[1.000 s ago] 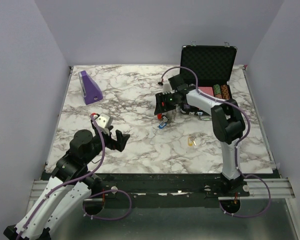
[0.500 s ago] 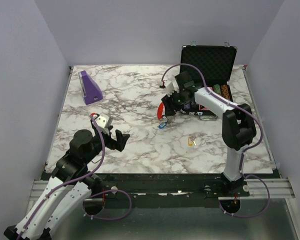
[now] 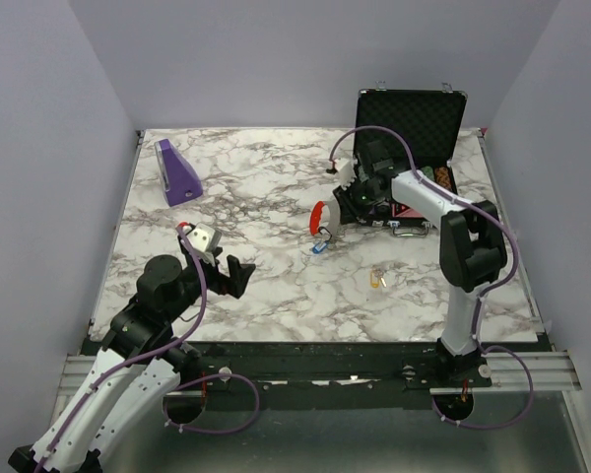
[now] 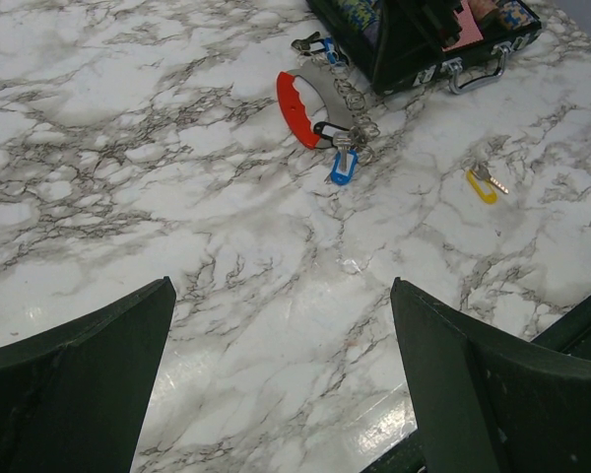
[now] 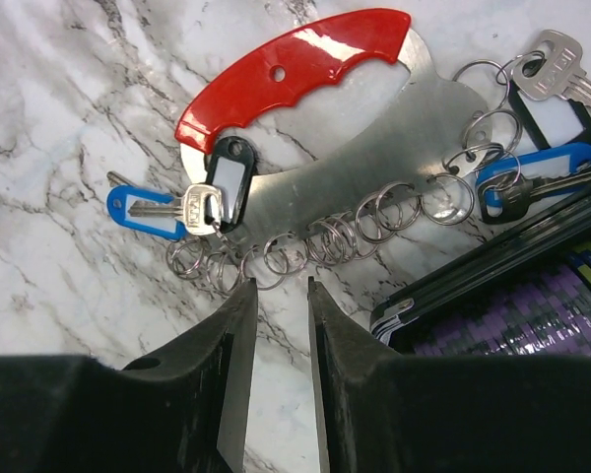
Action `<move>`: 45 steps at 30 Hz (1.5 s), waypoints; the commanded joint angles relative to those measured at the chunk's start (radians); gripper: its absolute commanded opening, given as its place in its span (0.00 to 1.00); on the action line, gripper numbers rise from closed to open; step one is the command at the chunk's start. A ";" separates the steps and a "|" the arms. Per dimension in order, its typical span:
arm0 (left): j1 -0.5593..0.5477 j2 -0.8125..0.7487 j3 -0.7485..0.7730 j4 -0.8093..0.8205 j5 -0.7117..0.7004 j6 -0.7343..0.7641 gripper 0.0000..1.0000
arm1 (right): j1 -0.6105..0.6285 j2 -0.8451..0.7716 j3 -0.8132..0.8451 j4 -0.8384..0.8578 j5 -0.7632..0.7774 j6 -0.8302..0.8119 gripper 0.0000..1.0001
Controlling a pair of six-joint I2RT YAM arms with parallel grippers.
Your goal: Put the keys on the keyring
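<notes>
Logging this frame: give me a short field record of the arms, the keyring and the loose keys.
keyring: flat on the table, beside the open case
yellow key: loose, apart from keyring
blue key: lying against keyring's end
left gripper: open, empty, above table
right gripper: fingers narrowly apart, empty, over keyring's small rings

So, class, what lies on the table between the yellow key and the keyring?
Nothing: only bare marble table separates the yellow key from the keyring, clearest in the left wrist view.

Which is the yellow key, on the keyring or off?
Off: the yellow key lies alone on the marble table, apart from the keyring.
</notes>
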 commanded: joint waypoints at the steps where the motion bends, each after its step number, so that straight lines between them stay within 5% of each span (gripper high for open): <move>1: 0.007 0.005 0.008 0.030 0.032 0.003 0.99 | 0.004 0.048 0.015 0.031 0.072 0.009 0.35; 18: 0.015 0.004 0.010 0.032 0.044 -0.003 0.99 | 0.033 0.146 0.034 0.062 0.152 0.070 0.42; 30: 0.020 0.000 0.010 0.033 0.046 -0.004 0.99 | 0.091 0.142 0.081 -0.082 -0.314 0.003 0.38; 45: 0.024 0.002 0.007 0.033 0.046 -0.003 0.99 | 0.061 0.084 0.051 0.016 -0.015 0.119 0.42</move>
